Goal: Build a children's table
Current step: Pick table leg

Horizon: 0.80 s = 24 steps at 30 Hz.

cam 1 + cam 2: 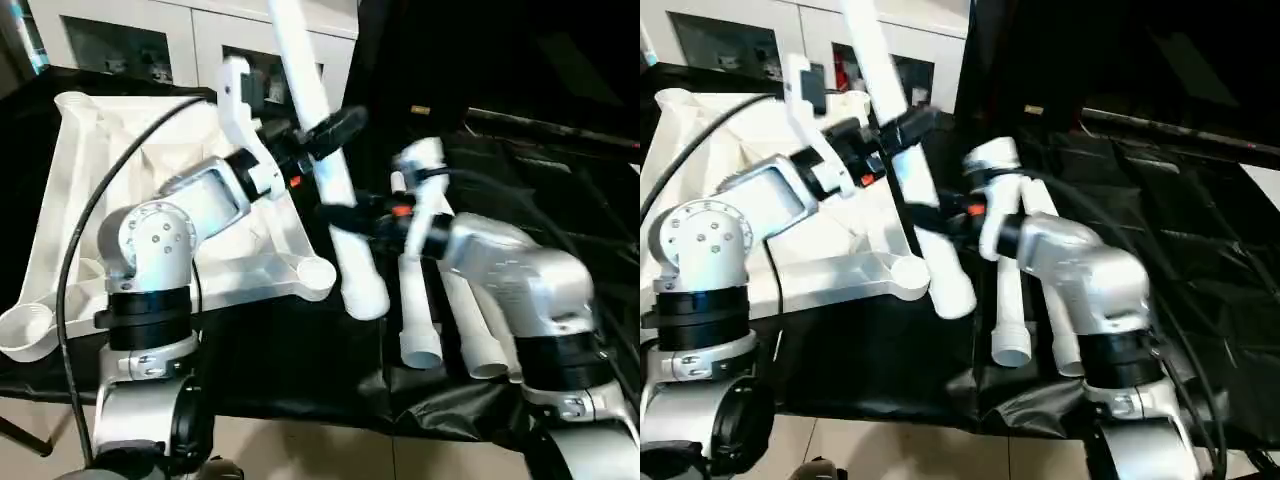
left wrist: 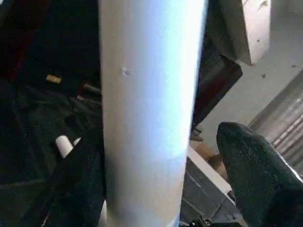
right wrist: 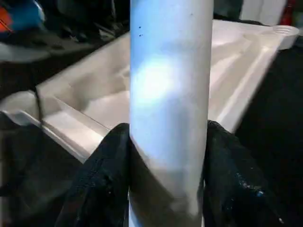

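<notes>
You have one tapered white leg [image 1: 330, 170] lifted off the tabletop [image 1: 300, 370]; its long axis runs steeply, the narrow end up and away from you, the wide open end low, just beside the nearest round corner socket [image 1: 315, 272] of the upturned children's table top [image 1: 110, 190]. That is the relation to mind: the socket lies just to the left of the leg's lower mouth, so the coming move, as I judge it, is to bring that end over the socket and stand the tube upright. Your right gripper [image 1: 345, 215] has its jaws clamped on the leg's lower part, black pads pressed on both sides; your left gripper [image 1: 325, 133] straddles the tube higher up, one finger against it and the other standing clear, jaws not yet closed. The leg is smooth, glossy plastic; the table's underside is ribbed, white. Three more legs [image 1: 450, 310] lie together on the black drape under your right forearm.
</notes>
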Tool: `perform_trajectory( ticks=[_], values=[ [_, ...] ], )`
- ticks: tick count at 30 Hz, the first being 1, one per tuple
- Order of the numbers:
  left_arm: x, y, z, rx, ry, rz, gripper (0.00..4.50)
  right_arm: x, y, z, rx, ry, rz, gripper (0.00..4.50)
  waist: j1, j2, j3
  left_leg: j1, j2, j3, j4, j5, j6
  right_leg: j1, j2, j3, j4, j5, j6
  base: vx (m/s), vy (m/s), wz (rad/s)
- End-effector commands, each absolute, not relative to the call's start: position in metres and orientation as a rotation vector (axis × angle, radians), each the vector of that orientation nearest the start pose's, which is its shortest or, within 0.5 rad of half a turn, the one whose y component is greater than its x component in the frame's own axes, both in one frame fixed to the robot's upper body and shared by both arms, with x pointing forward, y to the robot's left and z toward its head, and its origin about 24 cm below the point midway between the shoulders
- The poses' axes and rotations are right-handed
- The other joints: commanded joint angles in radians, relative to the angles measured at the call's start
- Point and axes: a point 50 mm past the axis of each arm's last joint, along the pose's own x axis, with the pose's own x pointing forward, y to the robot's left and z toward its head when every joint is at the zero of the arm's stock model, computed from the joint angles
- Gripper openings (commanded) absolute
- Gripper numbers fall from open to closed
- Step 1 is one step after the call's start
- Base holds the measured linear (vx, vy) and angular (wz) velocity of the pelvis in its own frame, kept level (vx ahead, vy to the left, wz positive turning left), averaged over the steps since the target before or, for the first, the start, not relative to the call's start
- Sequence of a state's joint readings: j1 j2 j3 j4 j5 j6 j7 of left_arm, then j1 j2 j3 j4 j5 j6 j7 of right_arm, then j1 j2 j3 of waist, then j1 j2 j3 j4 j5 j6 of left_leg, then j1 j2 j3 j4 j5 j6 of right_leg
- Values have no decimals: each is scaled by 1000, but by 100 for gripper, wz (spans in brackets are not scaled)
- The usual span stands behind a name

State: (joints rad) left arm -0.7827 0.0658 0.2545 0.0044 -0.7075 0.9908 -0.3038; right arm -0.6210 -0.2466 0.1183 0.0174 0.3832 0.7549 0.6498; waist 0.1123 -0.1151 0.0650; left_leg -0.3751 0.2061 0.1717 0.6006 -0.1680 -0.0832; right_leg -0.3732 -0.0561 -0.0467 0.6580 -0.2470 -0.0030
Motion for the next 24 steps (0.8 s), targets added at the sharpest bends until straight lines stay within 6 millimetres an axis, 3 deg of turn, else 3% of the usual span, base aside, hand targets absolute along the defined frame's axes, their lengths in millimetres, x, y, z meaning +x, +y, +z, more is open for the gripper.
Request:
perform_trajectory(
  ticks=[1, 7, 8, 9, 10, 11, 13, 15, 17, 20, 22, 24],
  values=[
    [331, 82, 208, -549, 145, -847, 334, 323, -89, 147, 10, 214, 913, 177, -2, 24, -72, 21, 23, -7, -66, -81, -79, 48, -69, 45, -76, 85, -153, 0, 0, 0],
    [334, 82, 202, -521, 163, -781, 294, 324, -84, 148, -23, 195, 875, 177, -5, 25, -75, 22, 23, -7, -66, -51, -69, 49, -66, 45, -72, 162, -153, 0, 0, 0],
    [335, 82, 202, -523, 163, -779, 294, 324, -84, 148, -32, 192, 869, 177, -3, 42, -76, 23, 23, -9, -66, -48, -72, 48, -66, 44, -69, 176, -155, 0, 0, 0],
    [335, 82, 202, -525, 163, -778, 286, 325, -83, 148, -37, 191, 865, 177, -7, 32, -77, 22, 22, -8, -65, -37, -72, 51, -64, 44, -70, 205, -156, 0, 0, 0],
    [336, 82, 202, -525, 161, -772, 275, 325, -83, 148, -40, 188, 863, 177, -6, 31, -78, 21, 20, -8, -64, -23, -71, 52, -62, 43, -69, 228, -159, 0, 0, 0],
    [336, 83, 203, -524, 160, -772, 263, 325, -82, 148, -43, 186, 860, 177, -5, 39, -79, 21, 21, -9, -64, -23, -73, 52, -64, 43, -67, 234, -160, 0, 0, 0],
    [337, 83, 203, -523, 158, -767, 254, 326, -82, 149, -44, 181, 854, 177, -6, 35, -78, 22, 21, -8, -65, -36, -74, 51, -64, 43, -69, 234, -166, 0, 0, 0],
    [337, 83, 203, -521, 157, -762, 251, 326, -82, 149, -44, 180, 851, 177, -6, 35, -76, 21, 22, -7, -66, -53, -76, 51, -66, 43, -71, 214, -167, 0, 0, 0],
    [338, 84, 203, -508, 153, -739, 216, 327, -81, 150, -51, 174, 843, 177, -6, 39, -75, 23, 23, -8, -67, -68, -81, 50, -67, 44, -72, 194, -165, 0, 0, 0],
    [339, 85, 204, -532, 161, -734, 213, 327, -81, 151, -65, 167, 838, 177, -8, 39, -74, 22, 22, -8, -67, -81, -83, 50, -66, 44, -74, 181, -158, 0, 0, 0],
    [339, 84, 206, -545, 149, -761, 194, 327, -80, 153, -39, 148, 860, 233, -7, 38, -75, 22, 22, -8, -67, -82, -83, 49, -67, 44, -74, 175, -158, 0, 0, 0],
    [337, 85, 210, -528, 132, -802, 188, 324, -82, 159, 28, 140, 918, 247, -7, 35, -76, 22, 22, -7, -67, -81, -77, 50, -66, 44, -73, 179, -158, 0, 0, 0]
  ],
)
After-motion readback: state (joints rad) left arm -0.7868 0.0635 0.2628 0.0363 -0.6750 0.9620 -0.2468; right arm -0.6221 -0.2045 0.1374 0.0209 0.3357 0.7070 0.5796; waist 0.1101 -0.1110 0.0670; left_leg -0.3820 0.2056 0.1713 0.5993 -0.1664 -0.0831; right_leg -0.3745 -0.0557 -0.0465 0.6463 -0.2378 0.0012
